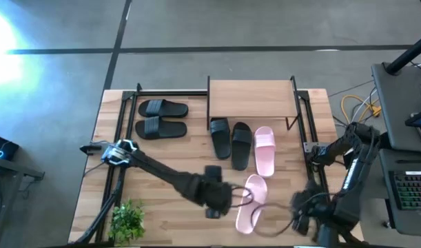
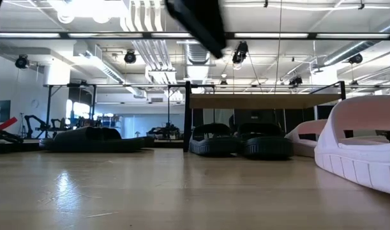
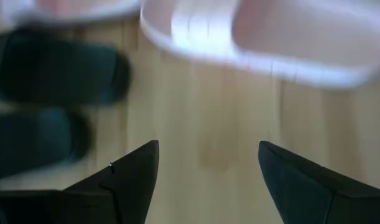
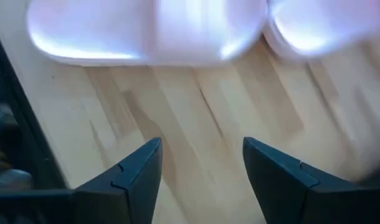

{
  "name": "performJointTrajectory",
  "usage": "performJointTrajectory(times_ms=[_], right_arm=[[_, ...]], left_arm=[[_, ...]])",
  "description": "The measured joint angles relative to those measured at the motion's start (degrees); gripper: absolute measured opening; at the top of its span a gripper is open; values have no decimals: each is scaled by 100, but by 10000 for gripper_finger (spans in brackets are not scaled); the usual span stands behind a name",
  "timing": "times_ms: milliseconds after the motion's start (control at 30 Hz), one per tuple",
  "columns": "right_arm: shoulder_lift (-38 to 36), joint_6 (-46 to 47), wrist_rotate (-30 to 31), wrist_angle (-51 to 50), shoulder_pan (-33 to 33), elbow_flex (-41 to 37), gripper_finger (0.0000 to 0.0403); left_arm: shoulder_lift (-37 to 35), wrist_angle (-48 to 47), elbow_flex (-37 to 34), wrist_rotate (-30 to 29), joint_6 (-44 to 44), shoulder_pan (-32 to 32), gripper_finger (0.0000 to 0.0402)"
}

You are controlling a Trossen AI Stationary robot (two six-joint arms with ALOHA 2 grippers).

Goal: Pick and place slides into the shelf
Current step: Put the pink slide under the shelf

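The pale pink open-toe slide sandal (image 1: 251, 202) nearest the arms lies at lower centre-right of the high view, flat on the light wooden table (image 1: 169, 158). Its long axis runs near vertical in that picture, leaning slightly, the top end toward the right. A second pale pink slide (image 1: 264, 150) lies just above it, ends close or touching (cannot tell which).

To the left of that second one stand two black slides (image 1: 231, 142), side by side and parallel, in front of the small plank-topped, black-framed shelf (image 1: 251, 98) at upper centre. Two more black slides (image 1: 162, 118) lie crosswise at upper left, just left of the shelf.

The left hand (image 1: 231, 200) sits just beside the lower pink slide, on its left, fingers spread and grasping nothing; in the left wrist view, bare table shows between the two dark fingers (image 3: 134, 174) with the pink slide beyond them. The right hand (image 1: 296, 217) waits at lower right, also spread and empty, with a pink slide ahead of its fingers.

Judgement: the left hand is nearer. The slide lies to its right, so a grasp across the sandal's width seems the natural approach (the shelf lies toward the frame's top).
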Motion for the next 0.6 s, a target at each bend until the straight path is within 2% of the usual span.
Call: performJointTrajectory(times_ms=[133,300,467,600], right_arm=[[714,-1227,489,-163,-288,577,215],[1473,-1437,1338,-687,-456,1344,215],[2073,-1565,1354,-678,-681,1685,215],[2457,-1586,1347,-639,-951,1963,215]], left_arm=[[-431,-323,-633,-478,-373,-419,260],[-1162,-314,-1584,-702,-1777,-917,260],[-1866,-313,-2687,-930,-3268,-1334,260],[-2368,-313,-3472,-953,-4046,-1555,261]])
